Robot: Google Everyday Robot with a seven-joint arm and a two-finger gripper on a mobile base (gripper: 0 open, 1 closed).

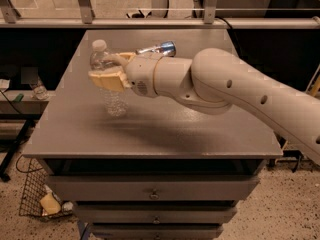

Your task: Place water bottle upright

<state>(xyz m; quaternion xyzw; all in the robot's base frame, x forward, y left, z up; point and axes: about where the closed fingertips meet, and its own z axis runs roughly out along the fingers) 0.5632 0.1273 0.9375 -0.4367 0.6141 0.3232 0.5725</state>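
Note:
The water bottle (114, 100) is a clear ribbed plastic bottle with a white cap. It stands upright at the left middle of the grey table (150, 129). Its base is at the tabletop or just above it; I cannot tell which. My gripper (109, 70) reaches in from the right and is shut around the bottle's upper body. Its tan fingers (106, 80) cover the label area. The white arm (225, 84) stretches across the table's right half.
A blue and silver drink can (159, 48) lies on its side at the back of the table, just behind my wrist. The table has drawers (152, 191) below. A wire basket (40, 199) sits on the floor at the lower left. A rail (160, 21) runs behind.

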